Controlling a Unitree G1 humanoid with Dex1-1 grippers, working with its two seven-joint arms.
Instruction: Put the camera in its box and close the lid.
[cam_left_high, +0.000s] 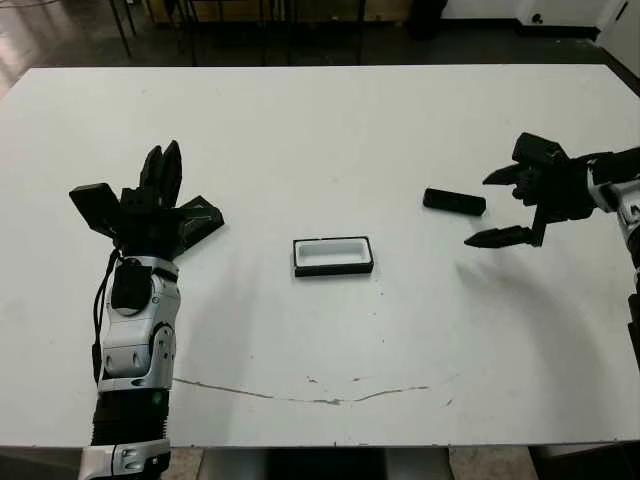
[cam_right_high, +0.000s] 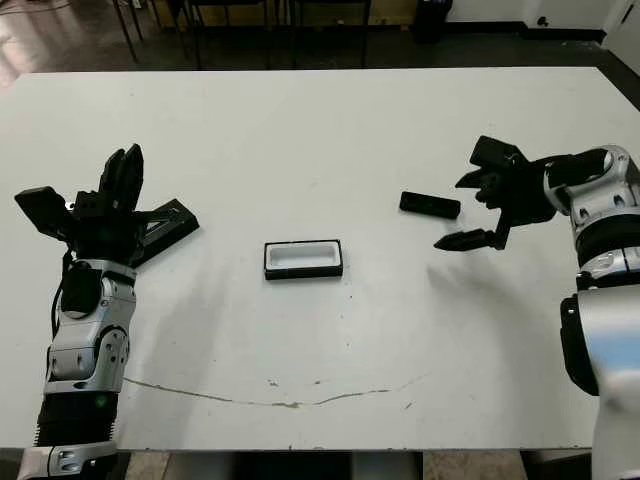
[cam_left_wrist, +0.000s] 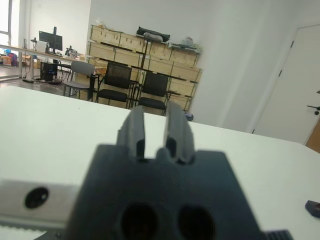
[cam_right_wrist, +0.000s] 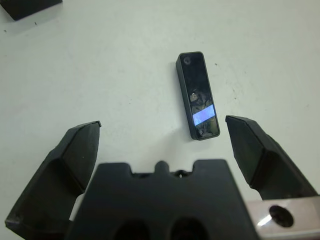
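The camera (cam_left_high: 454, 202) lies flat on the white table at the right, its glossy bluish panel (cam_right_wrist: 202, 115) facing up. My right gripper (cam_left_high: 480, 210) hovers just right of it, open, with its fingers spread wide on either side of the camera's near end and touching nothing. The box (cam_left_high: 333, 256), a black tray with white lining, sits open and empty at the table's middle. The lid (cam_left_high: 200, 220) lies at the left, partly hidden under my left gripper (cam_left_high: 165, 152). That gripper points away from me, shut and holding nothing.
A thin brown scratch (cam_left_high: 300, 394) runs along the table near the front edge. Beyond the far edge are dark chairs (cam_left_wrist: 117, 82) and wooden cabinets (cam_left_wrist: 145, 47). A black corner (cam_right_wrist: 27, 7) shows at the right wrist view's edge.
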